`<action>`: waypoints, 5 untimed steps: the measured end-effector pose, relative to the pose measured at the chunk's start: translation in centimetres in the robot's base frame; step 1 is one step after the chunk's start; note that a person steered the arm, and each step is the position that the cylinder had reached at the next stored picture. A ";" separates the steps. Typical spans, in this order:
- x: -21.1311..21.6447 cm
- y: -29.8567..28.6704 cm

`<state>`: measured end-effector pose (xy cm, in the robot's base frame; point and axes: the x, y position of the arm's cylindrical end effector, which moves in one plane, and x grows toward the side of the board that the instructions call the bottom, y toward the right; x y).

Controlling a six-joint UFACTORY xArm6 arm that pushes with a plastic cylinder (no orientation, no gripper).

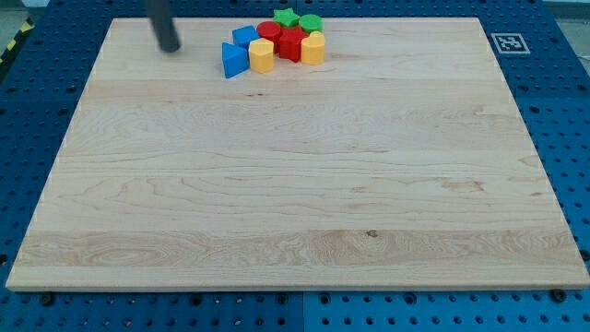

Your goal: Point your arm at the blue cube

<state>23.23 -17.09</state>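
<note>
My tip [171,48]: sitting near the board's top edge, off to the view's left of the block cluster, not touching anything.

Jaws: honestly none to speak of, I end in a plain dark rod, so nothing is spread, pressed or pinching.

Blue cube [245,37]: at the left end of the cluster by the view's top, tucked against the red cylinder [268,31], near my tip but with bare wood between us.

Blue triangle [234,60]: just below the cube, the closest block to me on the lower side, easy to mix up with the target.

Other neighbours: yellow block [262,55], red block [291,43], another yellow block [312,48], green star [286,17] and a green block [310,22], all packed tight.

Board [295,184]: rest of the wood is just wood.

Progress: I'd say mostly there. I'm already on the right side and roughly level with the cube.

What's left: a short slide toward the view's right so I'm clearly at the cube, staying above the triangle.

Risk: overshooting would shove the whole pile.
</note>
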 end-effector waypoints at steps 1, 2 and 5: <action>-2.7 2.3; -2.9 2.5; 1.1 6.5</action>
